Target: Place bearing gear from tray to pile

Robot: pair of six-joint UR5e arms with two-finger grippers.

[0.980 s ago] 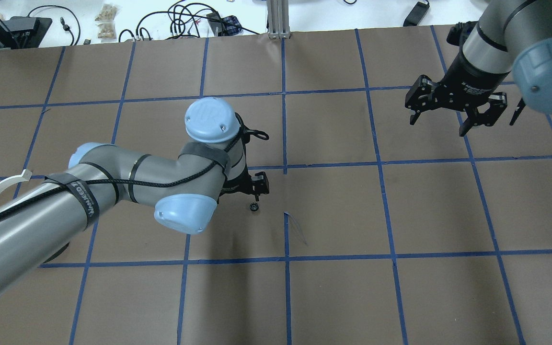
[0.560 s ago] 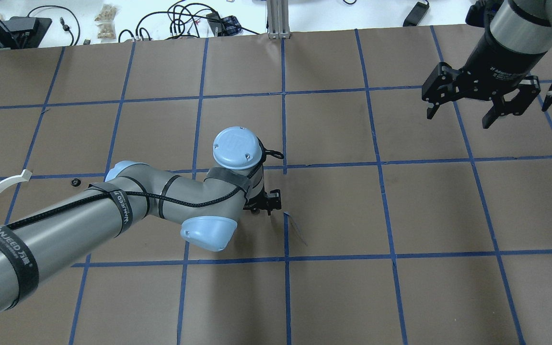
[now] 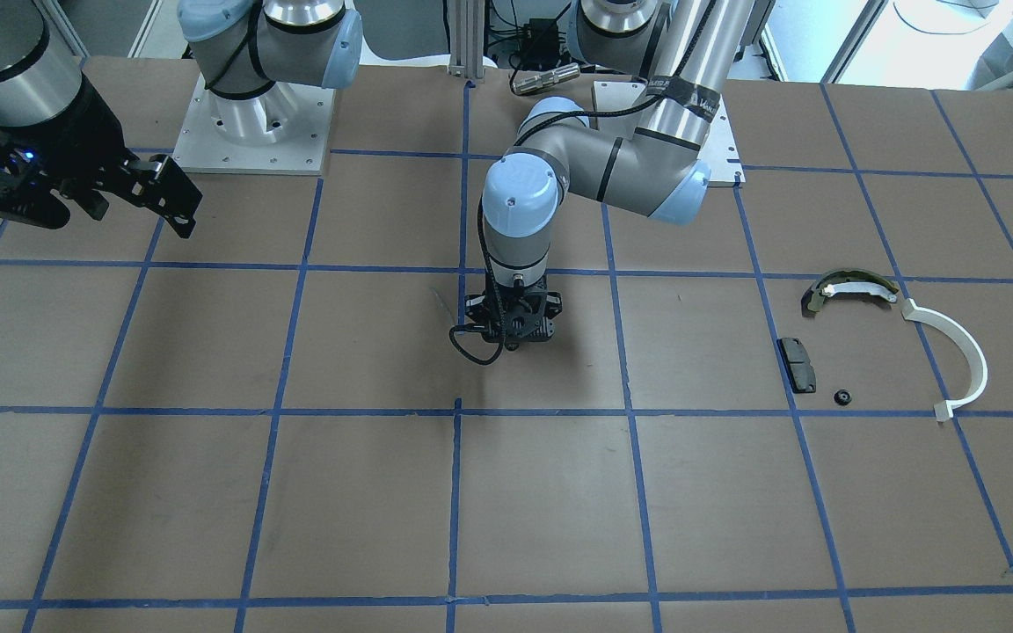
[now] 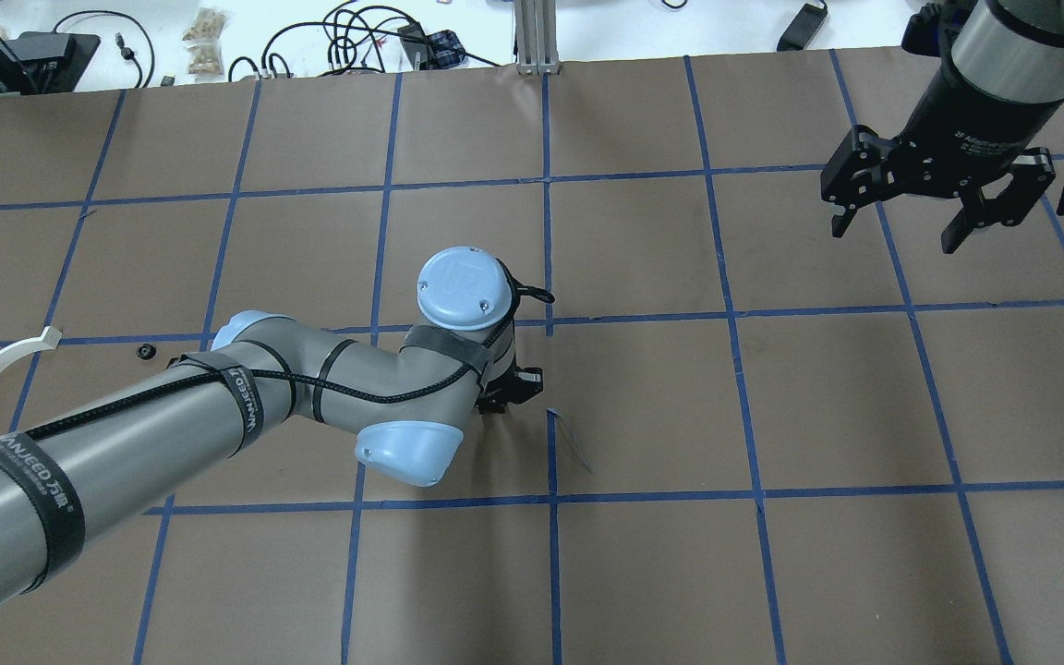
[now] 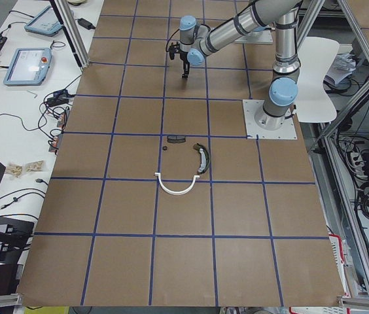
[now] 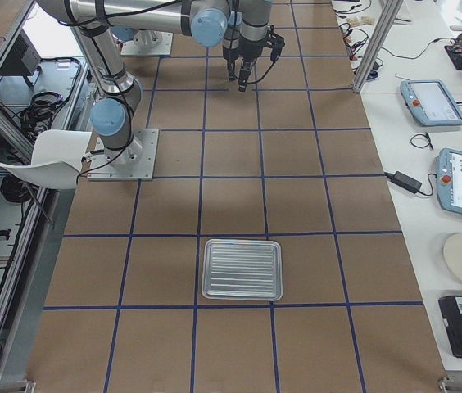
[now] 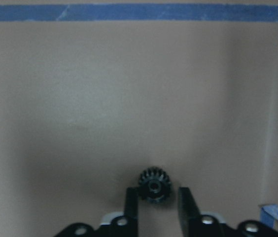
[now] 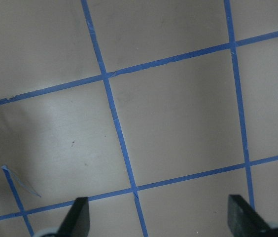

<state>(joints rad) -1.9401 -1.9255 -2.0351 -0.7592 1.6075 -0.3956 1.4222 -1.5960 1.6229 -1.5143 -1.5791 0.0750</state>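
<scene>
I note the left claw (image 7: 156, 197) has lowered to the bearing gear (image 7: 154, 185) since a second ago. Its fingers have closed on the gear. The gear is small, black and toothed with a centre bore. It lies flat on the bench (image 7: 129, 98), well apart from the pile (image 3: 797, 364). The right claw (image 4: 892, 238), spread wide, has drawn farther off.
</scene>
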